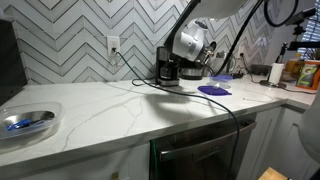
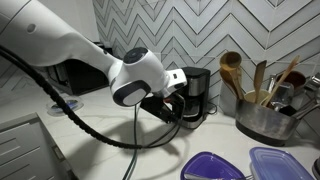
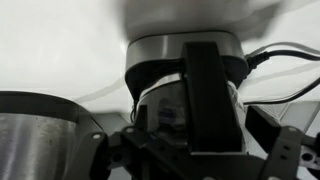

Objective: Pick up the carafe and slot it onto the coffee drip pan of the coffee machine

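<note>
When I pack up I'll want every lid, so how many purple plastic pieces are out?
2. A dark purple disc lies at the bottom of an exterior view; a paler violet piece sits beside it. The arm may hide others.

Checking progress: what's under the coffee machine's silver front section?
The carafe, its black handle facing the wrist camera. The drip pan beneath it is hidden by the gripper only in the wrist view; an exterior view shows the base, but too small and dark to confirm seating.

I am holding my white arm (image 2: pixel 50 40) stretched out low and nearly level, my bulky wrist (image 2: pixel 135 78) bending down and forward. In an exterior view my black gripper (image 2: pixel 172 107) is pointing ahead, its jaws too dark and hidden to read.
</note>
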